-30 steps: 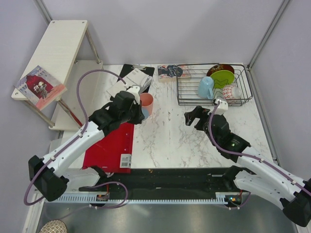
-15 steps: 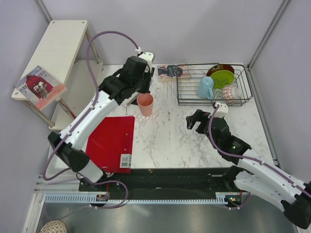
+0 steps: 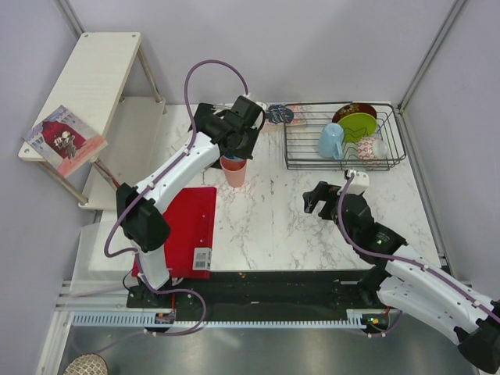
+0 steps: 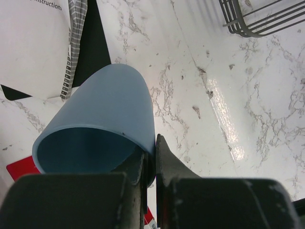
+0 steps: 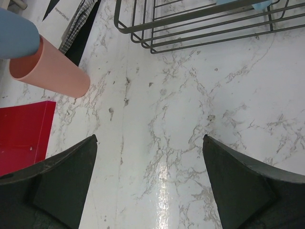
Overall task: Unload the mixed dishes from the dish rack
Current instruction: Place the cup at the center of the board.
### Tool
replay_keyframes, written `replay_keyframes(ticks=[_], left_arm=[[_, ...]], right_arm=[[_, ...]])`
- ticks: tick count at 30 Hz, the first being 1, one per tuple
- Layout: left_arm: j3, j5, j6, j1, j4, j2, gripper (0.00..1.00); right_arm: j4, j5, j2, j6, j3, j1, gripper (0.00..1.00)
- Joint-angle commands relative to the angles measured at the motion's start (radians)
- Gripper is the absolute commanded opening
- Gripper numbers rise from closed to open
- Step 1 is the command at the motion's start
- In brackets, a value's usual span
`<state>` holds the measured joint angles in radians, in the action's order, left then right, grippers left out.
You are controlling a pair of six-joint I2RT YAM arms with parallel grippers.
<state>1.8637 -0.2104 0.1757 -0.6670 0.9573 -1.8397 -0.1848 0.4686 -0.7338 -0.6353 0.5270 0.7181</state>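
My left gripper (image 4: 155, 157) is shut on the rim of the grey-blue cup (image 4: 105, 129). It holds the cup just above the pink cup (image 3: 233, 172), which stands on the marble table left of the dish rack (image 3: 295, 156). The right wrist view shows the grey-blue cup (image 5: 16, 33) at the mouth of the pink cup (image 5: 52, 71). The rack holds the light blue mug (image 3: 330, 141), lime-green plate (image 3: 358, 125), dark red plate (image 3: 355, 109) and small bowl (image 3: 373, 147). My right gripper (image 3: 320, 195) is open and empty over bare table in front of the rack.
A flat red board (image 3: 178, 230) lies at the front left. A pale wooden shelf unit (image 3: 86, 86) with a booklet (image 3: 62, 141) stands at the far left. Black and white papers (image 4: 38, 47) lie behind the cups. A book (image 3: 280, 116) lies left of the rack.
My left arm has swung from the table's left to the back and then over the pink cup. My right gripper has drifted slightly toward the near edge, still open.
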Motion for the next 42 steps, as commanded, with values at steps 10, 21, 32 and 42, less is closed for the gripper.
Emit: replay_keyframes(ticks=[10, 21, 32, 42], left_arm=[[0.005, -0.009, -0.035, 0.001, 0.001, 0.0, 0.02], [-0.103, -0.023, -0.001, 0.001, -0.002, 0.01, 0.02], [-0.061, -0.079, 0.019, 0.001, -0.032, 0.074, 0.63], [-0.075, -0.133, 0.076, -0.025, -0.17, 0.224, 0.99]], right_arm=[[-0.001, 0.002, -0.013, 0.008, -0.015, 0.003, 0.98], [0.013, -0.008, -0.044, 0.008, -0.013, 0.003, 0.98], [0.013, -0.004, -0.036, 0.005, -0.021, 0.003, 0.98], [-0.03, 0.125, -0.036, 0.023, 0.065, 0.001, 0.98]])
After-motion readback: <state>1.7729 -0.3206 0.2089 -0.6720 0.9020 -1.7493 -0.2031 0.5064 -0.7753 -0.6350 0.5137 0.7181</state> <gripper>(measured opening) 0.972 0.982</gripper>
